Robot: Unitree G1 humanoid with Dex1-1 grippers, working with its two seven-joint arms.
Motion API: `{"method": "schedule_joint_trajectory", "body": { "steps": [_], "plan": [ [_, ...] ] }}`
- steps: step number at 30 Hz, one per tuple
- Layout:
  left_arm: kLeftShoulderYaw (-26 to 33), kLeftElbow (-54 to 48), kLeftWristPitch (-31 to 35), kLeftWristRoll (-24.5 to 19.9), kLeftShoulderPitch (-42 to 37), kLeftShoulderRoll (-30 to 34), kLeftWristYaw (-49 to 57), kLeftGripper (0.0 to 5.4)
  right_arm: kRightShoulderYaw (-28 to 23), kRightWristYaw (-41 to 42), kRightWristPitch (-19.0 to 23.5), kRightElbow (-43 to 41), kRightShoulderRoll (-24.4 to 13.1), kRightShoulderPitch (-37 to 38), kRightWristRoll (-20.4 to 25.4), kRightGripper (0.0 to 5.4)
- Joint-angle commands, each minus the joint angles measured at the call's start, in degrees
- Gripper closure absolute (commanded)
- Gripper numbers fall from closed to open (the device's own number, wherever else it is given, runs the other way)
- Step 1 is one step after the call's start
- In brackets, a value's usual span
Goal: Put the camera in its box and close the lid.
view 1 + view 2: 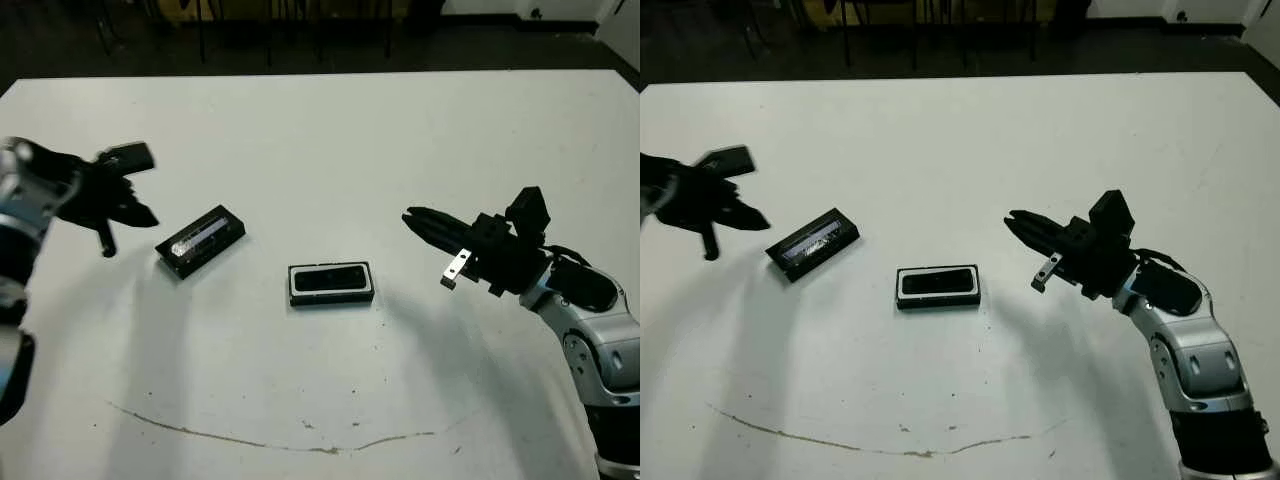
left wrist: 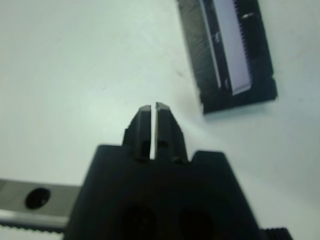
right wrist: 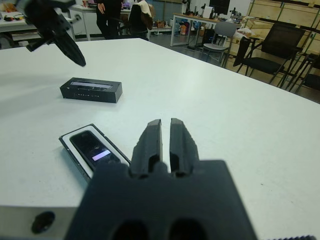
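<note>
White counter (image 1: 320,130) all round, dark floor and chair legs beyond its far edge. At centre sits the box (image 1: 331,284), white lining showing as a thin frame, with the camera (image 1: 331,279) lying flat inside the recess, long axis along the box's own. So, by the look of it, first half done; lid (image 1: 201,240) not yet on.

Lies apart from the box, off toward the robot's left and slightly farther up the counter, pale window strip facing up, long axis skewed against the box's. Needs a turn as well as a carry to sit square.

Left claw (image 1: 125,195) hangs just beside the lid, on the side away from the box, fingers pinched together with only a sliver of light between, gripping nothing. Right claw (image 1: 425,222) hovers on the box's other side, near it but well apart from the lid, likewise clenched and empty.

Judging from that: the left arm's job. Lid much nearer to it, whereas the right would have to cross over the box. Must spread those fingers first, then span the lid across its short width.
</note>
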Motion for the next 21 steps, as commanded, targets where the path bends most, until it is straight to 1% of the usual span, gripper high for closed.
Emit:
{"method": "schedule_joint_trajectory", "body": {
  "steps": [1,3,5,7,8,9,11,13,15,17,19,21],
  "plan": [
    [6.87,-5.6,-2.51,-5.24,7.77,2.58,3.97,5.4,0.04,-0.02,-0.37,0.65,0.0,0.5,-0.27,5.39],
    [12.25,-10.58,-4.42,-9.17,12.91,3.29,6.94,5.4,0.15,-0.07,-1.11,0.63,-0.05,0.64,-0.73,5.39],
    [18.77,-17.02,-5.53,-12.72,18.69,2.89,12.2,5.4,0.2,-0.1,-1.21,0.57,-0.21,0.69,-0.88,5.39],
    [26.18,-23.64,-5.09,-17.15,24.11,-0.08,19.0,5.4,0.22,-0.19,-1.06,0.47,-0.31,0.74,-0.9,5.39],
    [29.56,-27.1,-5.07,-19.72,26.52,-2.8,22.85,5.4,0.17,0.11,-1.52,0.86,-0.21,0.73,-0.82,5.39],
    [32.15,-30.85,-5.15,-21.74,28.85,-5.63,26.69,5.4,0.16,0.26,-1.7,1.05,-0.14,0.74,-0.79,5.39],
    [35.1,-39.08,-4.76,-24.67,33.31,-10.69,33.18,5.4,0.2,0.25,-1.88,1.07,-0.02,0.86,-0.88,5.39],
    [35.61,-46.4,-3.81,-26.36,36.96,-13.82,37.0,5.4,0.25,-0.01,-1.38,0.73,-0.01,1.0,-0.81,5.39],
    [34.9,-54.02,-1.73,-26.27,40.61,-15.64,40.3,5.4,0.35,-0.18,-0.98,0.39,-0.15,1.01,-0.87,5.39],
    [33.61,-60.92,3.08,-26.95,43.6,-16.17,42.3,5.2,0.42,-0.09,-1.19,0.33,-0.19,0.94,-0.96,5.4],
    [31.91,-65.13,7.18,-27.56,45.35,-15.75,42.83,4.95,0.38,0.07,-1.31,0.54,-0.04,0.9,-0.74,5.4],
    [30.0,-65.18,7.81,-27.63,45.89,-15.17,41.75,4.6,0.41,0.07,-1.11,0.3,-0.08,0.88,-0.67,5.4]
  ]
}}
